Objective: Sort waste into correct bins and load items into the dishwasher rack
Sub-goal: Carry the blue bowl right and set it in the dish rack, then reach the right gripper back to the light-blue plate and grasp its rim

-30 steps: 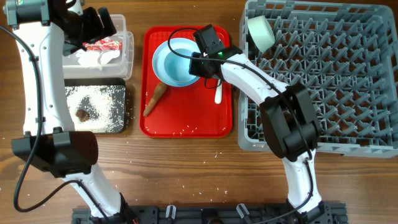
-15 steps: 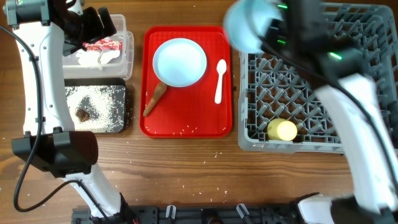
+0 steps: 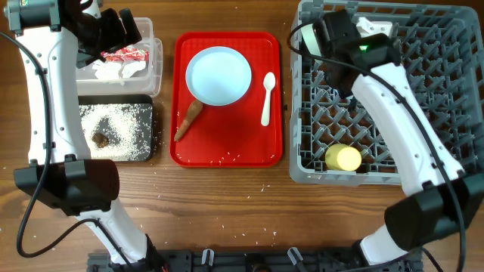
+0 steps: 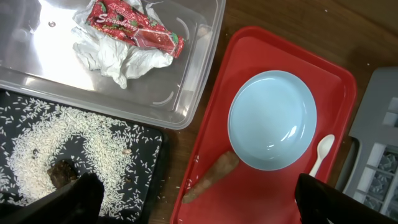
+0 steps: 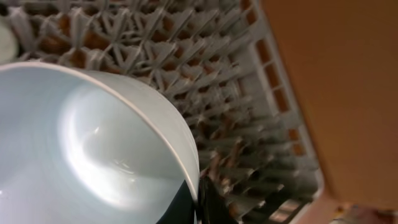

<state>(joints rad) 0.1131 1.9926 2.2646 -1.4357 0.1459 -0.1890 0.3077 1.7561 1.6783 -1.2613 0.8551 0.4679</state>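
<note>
Light teal bowl (image 5: 93, 143) pinched at the rim by the right fingers (image 5: 200, 202), above the dishwasher rack (image 3: 454, 75) on the right side of the table (image 3: 227, 196), close to its far edge.
Round, glossy and smooth inside, pale teal with a thin lighter rim. Turned up on its edge, not lying flat: hollow side toward the wrist camera, from overhead mostly hidden behind the right gripper. Left fingers (image 4: 71, 199) spread wide and holding nothing, above the clear tub (image 4: 193, 81) near the far-left corner.
</note>
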